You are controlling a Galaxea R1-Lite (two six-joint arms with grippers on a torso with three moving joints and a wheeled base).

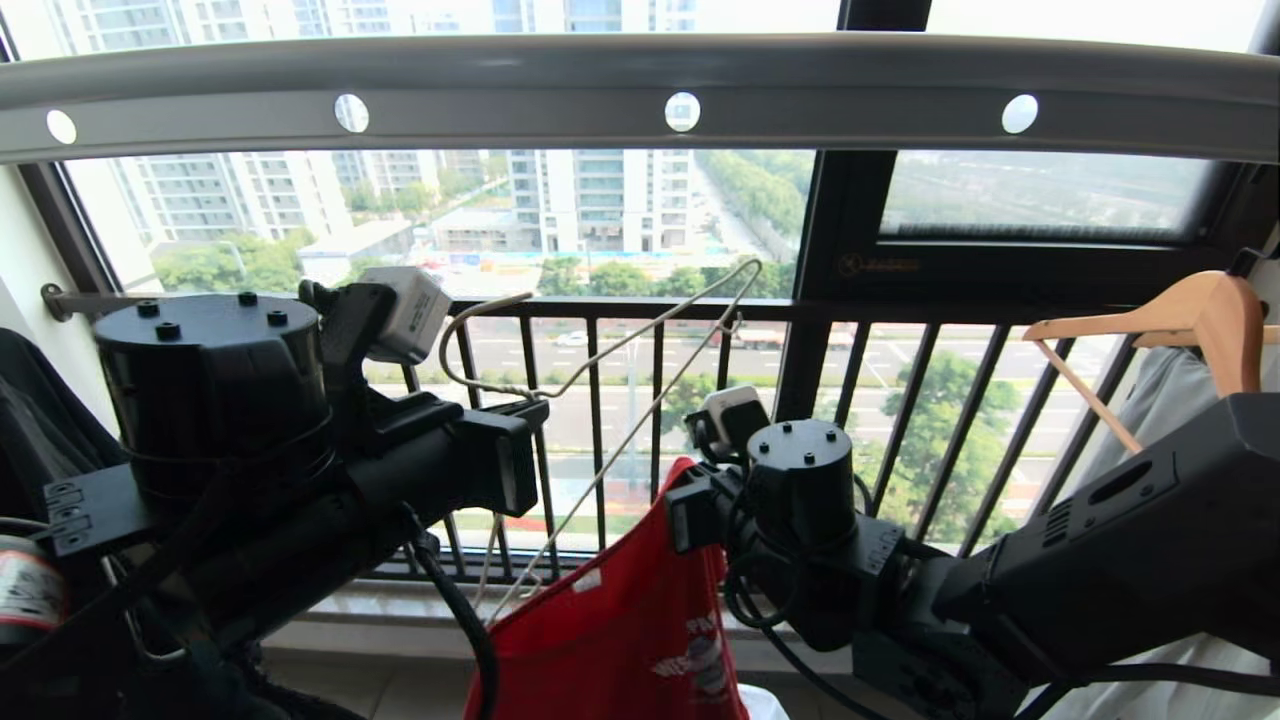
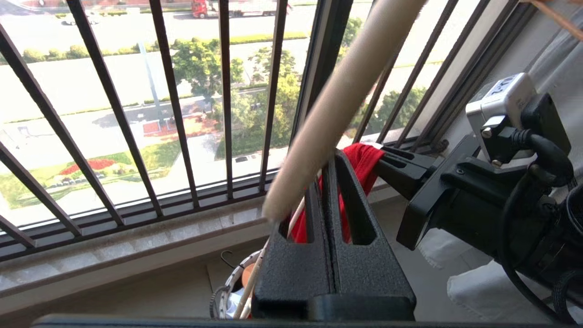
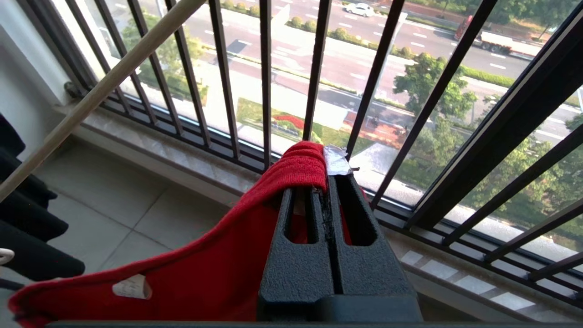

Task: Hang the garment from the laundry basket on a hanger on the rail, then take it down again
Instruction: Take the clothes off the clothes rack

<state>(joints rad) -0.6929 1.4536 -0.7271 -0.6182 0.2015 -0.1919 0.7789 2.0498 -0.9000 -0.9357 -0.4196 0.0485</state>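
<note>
The grey rail [image 1: 640,85] with round holes runs across the top of the head view. Below it my left gripper [image 1: 535,408] is shut on the twisted neck of the cream wire hanger [image 1: 650,335], which hangs tilted, hook to the left. In the left wrist view the jaws [image 2: 325,159] are together, with the hanger [image 2: 341,91] slanting past them. My right gripper [image 1: 682,492] is shut on the collar of the red garment [image 1: 620,640], held up beside the hanger's lower arm. The right wrist view shows the collar [image 3: 291,171] pinched at the fingertips. The laundry basket [image 2: 225,291] stands on the floor below.
A black barred window railing [image 1: 900,400] and a stone sill [image 3: 182,155] lie close ahead. A light-wood hanger [image 1: 1190,310] carrying a pale garment [image 1: 1165,400] hangs at the right. Dark clothing [image 3: 27,237] hangs at the left. White cloth [image 2: 478,282] lies on the floor.
</note>
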